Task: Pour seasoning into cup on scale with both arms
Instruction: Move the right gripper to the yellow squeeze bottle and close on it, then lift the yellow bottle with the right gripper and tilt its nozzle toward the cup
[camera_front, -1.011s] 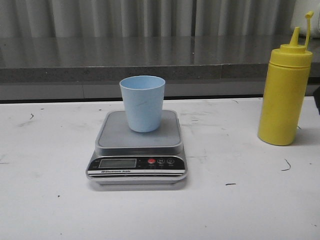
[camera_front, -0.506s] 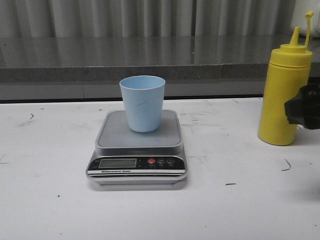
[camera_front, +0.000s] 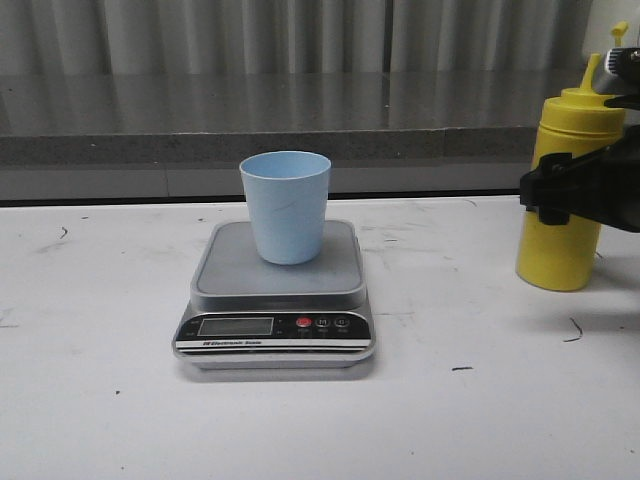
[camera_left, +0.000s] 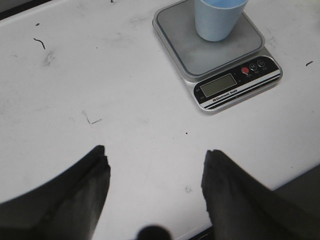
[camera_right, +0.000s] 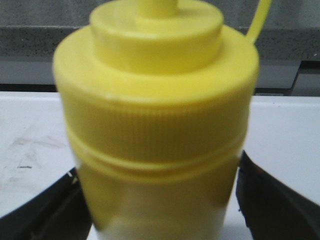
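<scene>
Seasoning (camera_front: 560, 245) upright on desk (camera_front: 100, 400) far right, long axis vertical, sitting between spread fingers of right hand (camera_front: 575, 190), not yet clamped. Cup (camera_front: 286, 205) on scale (camera_front: 275, 290) at centre. Left hand (camera_left: 155, 172) wide, empty, well back.

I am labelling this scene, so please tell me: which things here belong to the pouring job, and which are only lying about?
For the job:
bottle
cup, standing on the scale
scale
right gripper, fingers on either side of the bottle
left gripper, open above the table

Only lying about:
nothing loose; just the table and the grey ledge behind it
</scene>
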